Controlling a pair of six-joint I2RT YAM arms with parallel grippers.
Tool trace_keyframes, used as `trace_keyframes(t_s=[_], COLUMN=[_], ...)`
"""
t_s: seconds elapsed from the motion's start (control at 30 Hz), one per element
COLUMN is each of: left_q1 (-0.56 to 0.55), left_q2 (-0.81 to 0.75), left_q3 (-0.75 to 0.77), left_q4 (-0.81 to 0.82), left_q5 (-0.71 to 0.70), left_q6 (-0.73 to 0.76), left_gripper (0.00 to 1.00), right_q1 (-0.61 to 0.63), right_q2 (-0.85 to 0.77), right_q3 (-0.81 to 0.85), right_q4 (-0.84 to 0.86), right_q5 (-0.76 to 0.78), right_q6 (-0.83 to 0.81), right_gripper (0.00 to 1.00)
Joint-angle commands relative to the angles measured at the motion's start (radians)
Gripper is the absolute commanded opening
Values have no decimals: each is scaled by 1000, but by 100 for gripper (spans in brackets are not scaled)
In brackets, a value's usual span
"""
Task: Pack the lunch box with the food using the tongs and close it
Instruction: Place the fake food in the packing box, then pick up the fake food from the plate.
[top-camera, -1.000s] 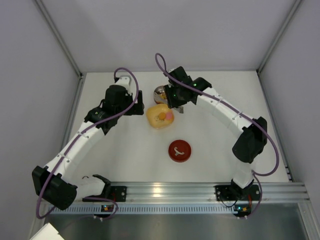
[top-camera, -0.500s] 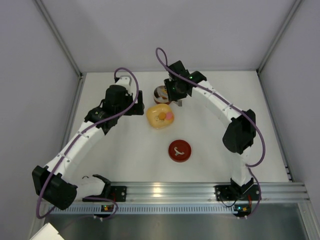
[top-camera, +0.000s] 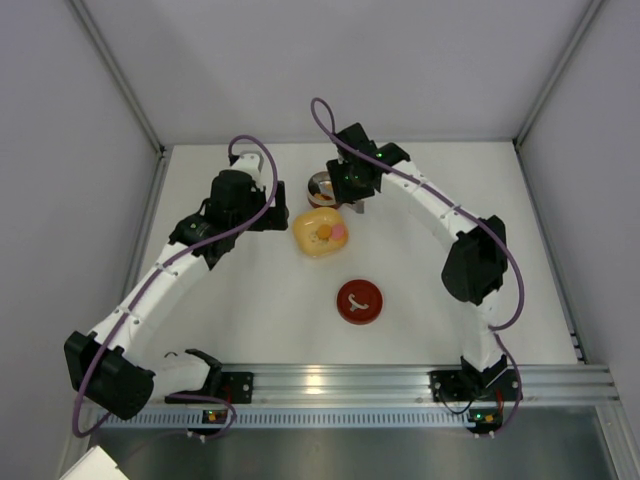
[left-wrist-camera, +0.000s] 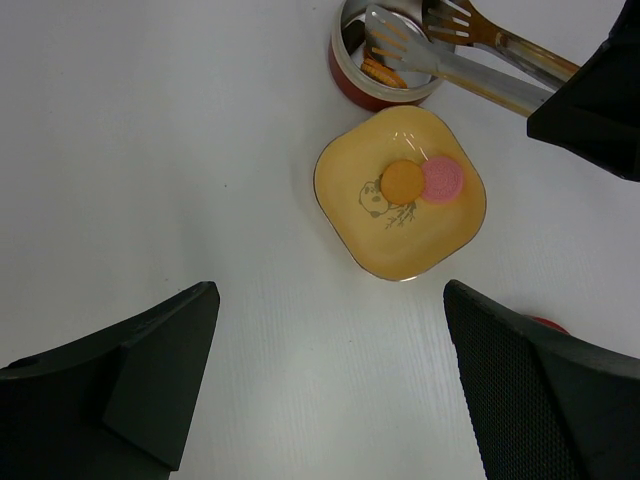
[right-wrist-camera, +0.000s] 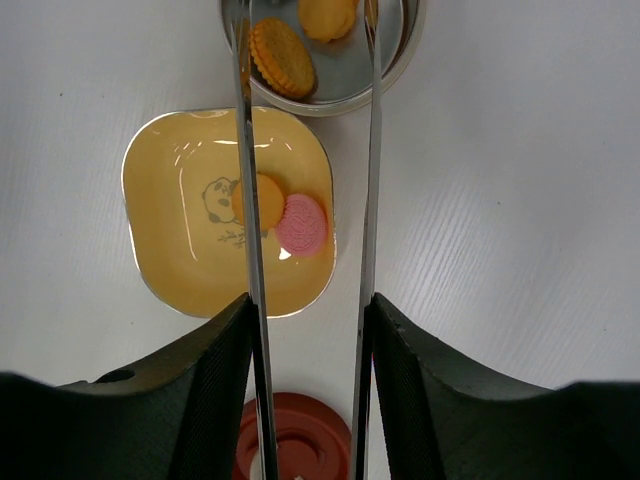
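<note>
- Just at 12 o'clock from the yellow dish in the top view, we find the lunch box standing open. A brown piece and a pale orange piece lie inside it.
- We read the right gripper as clamped on the tongs. Their two arms stand apart and reach to the tin's mouth, and we see nothing pinched between them.
- Our left gripper hangs wide and empty at 9 o'clock of the dish.
- An orange disc and a pink disc wait on the dish, touching each other. The lid lies at 5 o'clock of the dish, well apart.
- We judge the touching discs the main risk: closing on one may drag or flick the other off the dish.
- Flat discs could also slip from the smooth metal arms.
- A low tong tip could catch the tin's rim and shove the tin, or tip the dish.
- A knock could twist the tongs in the fingers.
- For room, we have open table at 3 and 6 o'clock of the dish.
- The back wall stands near at 12 o'clock, and the left arm crowds 9 o'clock.
</note>
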Motion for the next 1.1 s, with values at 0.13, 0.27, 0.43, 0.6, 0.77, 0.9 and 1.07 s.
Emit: trace_keyframes(t_s=[0.13,0.27,0.43,0.6,0.77,0.9,1.07], left_q1=[1,-1,1,-1,1,1,1], left_q2=[4,2,4,2,2,1,1], left_q3=[-4,-4,-4,-4,-4,-5,-5], left_q4=[10,10,13,11,11,11,11], left_q5=[10,12,15,18,16,16,16], left_q6=[-2,-3,-6,-7,-7,-7,-6], left_gripper=[99,99,99,99,99,99,99], right_q1=[-14,-9,12,71,133,163,184], right_q2=[-60,-155,-249,-327,-330,-301,-263], right_q3=[60,-11,-158,-270,-318,-341,-329], right_q4=[6,13,27,35,36,35,33], right_q5=[13,-13,-36,-30,-23,5,40], right_q6=[-6,-2,-6,-10,-16,-16,-26], right_gripper=[48,47,46,46,45,45,45])
